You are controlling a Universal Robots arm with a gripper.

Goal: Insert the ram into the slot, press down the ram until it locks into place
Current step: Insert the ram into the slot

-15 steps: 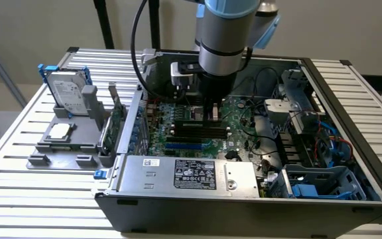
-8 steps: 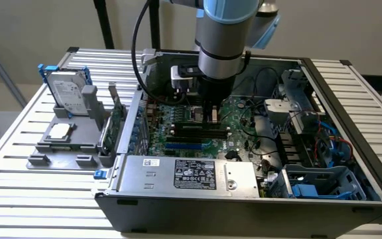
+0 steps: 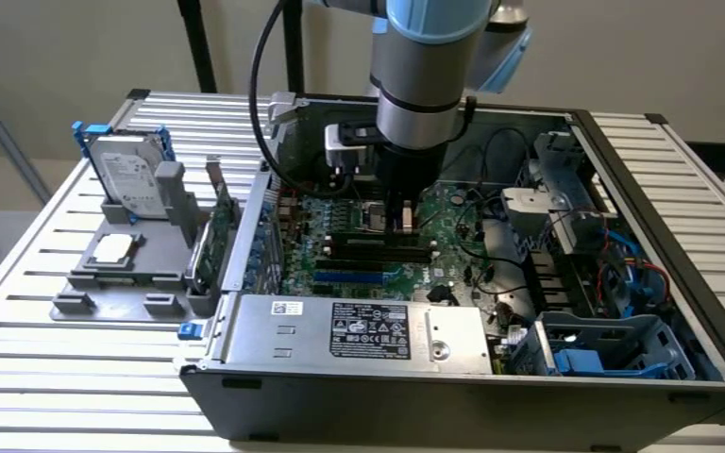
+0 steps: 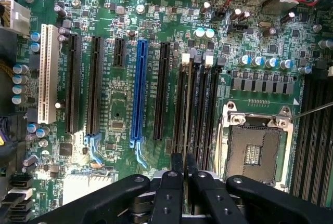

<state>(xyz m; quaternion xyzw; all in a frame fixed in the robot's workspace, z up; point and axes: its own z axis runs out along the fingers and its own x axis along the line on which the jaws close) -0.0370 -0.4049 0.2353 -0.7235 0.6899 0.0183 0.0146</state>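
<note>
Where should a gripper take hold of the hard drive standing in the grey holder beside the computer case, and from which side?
Grip the hard drive by its upper half, from above, closing across its two flat faces. It stands upright with its lower end in the grey holder, so the top is probably the freest part.
</note>
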